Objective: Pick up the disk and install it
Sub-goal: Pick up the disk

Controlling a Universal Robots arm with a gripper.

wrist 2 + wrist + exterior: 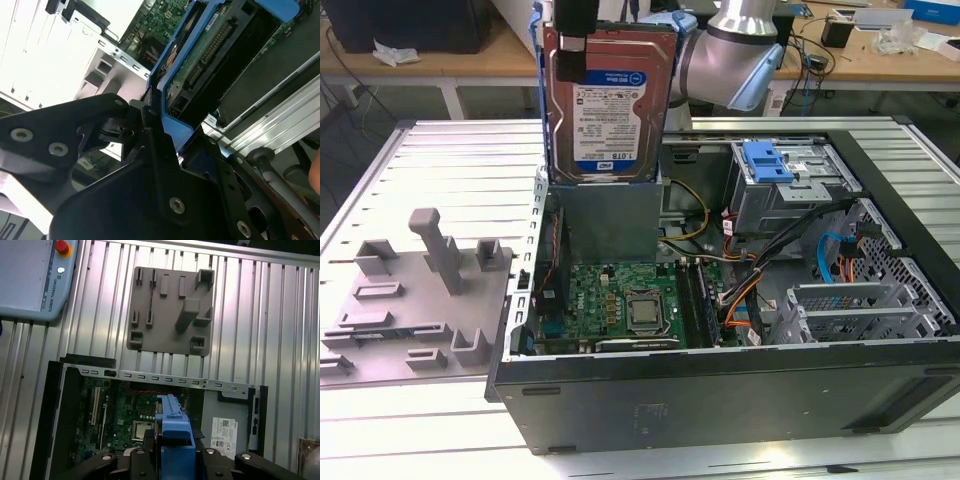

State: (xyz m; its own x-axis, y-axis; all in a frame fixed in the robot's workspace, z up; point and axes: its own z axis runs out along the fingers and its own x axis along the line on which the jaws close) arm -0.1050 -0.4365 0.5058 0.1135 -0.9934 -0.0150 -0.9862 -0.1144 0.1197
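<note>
The disk [610, 100], a silver hard drive with a white-and-blue label in a blue carrier frame, hangs upright above the open computer case [720, 390], over its rear part at the exterior view's left. My gripper [573, 45] is shut on the disk's upper edge, one black finger lying over the label side. In the second wrist view the black fingers [150, 125] clamp the blue carrier, and the disk's circuit-board side [200, 65] shows beyond them. In the first wrist view the carrier's blue edge [172, 425] sticks out from between the gripper [172, 457] bodies, above the motherboard [135, 420].
A metal drive cage with a blue plastic latch [767, 162] sits at the case's far right corner, with orange and blue cables [825, 260] near it. A grey fixture plate [420, 290] with pegs lies on the slatted table beside the case. A teach pendant [30, 280] rests on the table.
</note>
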